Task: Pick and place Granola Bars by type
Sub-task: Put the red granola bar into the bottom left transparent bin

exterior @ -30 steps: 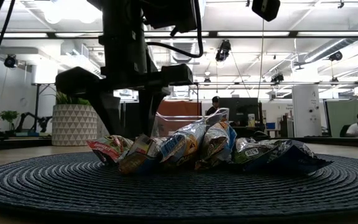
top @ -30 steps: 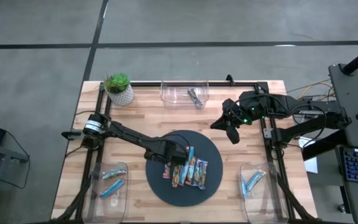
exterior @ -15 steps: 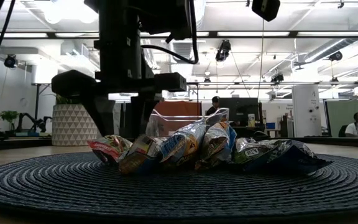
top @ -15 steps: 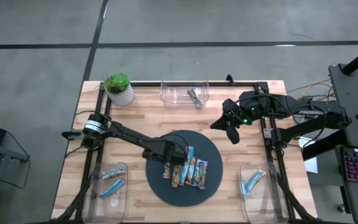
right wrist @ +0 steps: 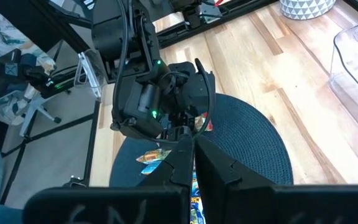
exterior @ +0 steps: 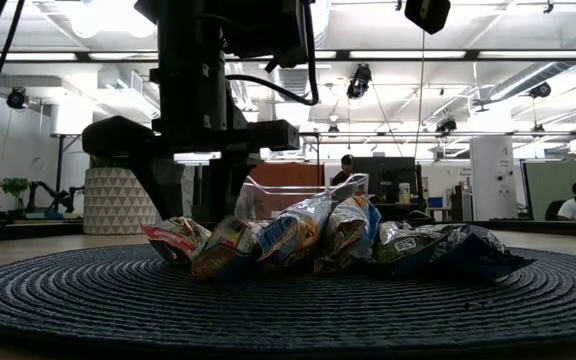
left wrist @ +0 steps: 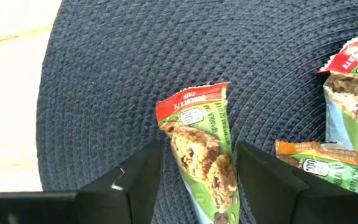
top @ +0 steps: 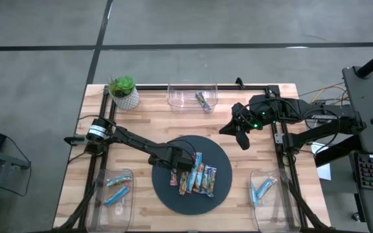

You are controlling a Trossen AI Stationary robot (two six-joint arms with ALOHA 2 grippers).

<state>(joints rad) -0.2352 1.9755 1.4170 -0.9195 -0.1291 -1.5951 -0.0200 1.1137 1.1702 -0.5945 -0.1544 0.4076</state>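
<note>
Change since a second ago: my left gripper (top: 175,169) has slid a little toward nine o'clock over the mat; the bars and my right arm lie as they did.
Left gripper: my two dark fingers (left wrist: 135,180) stand apart, one on each side of the red-and-green wrapped granola bar (left wrist: 202,149), down over it without closing on it.
Right gripper (top: 244,142): fingers pressed together and empty, held over bare wood near two o'clock from the mat.
Granola bars on the mat: a row of shiny wrapped bars (top: 197,177) lies side by side near the mat's middle; the red-and-green one is at the row's nine o'clock end.
Bars already binned: blue-wrapped bars (top: 116,189) in the clear plastic bin at the table's seven o'clock corner (top: 127,173), blue-wrapped bars (top: 261,189) in the clear bin at five o'clock (top: 256,175), one darker bar (top: 203,101) in the clear bin at twelve o'clock (top: 173,98).
Surface: a light wooden slat table (top: 147,116) carrying a large dark round woven mat (top: 222,155).
Also on the table: a small green plant in a white patterned pot (top: 124,92) at eleven o'clock.
Room: a grey floor around the table; across the low view, an open workshop with ceiling lights, monitors, and a seated person (exterior: 575,203) far off at three o'clock.
</note>
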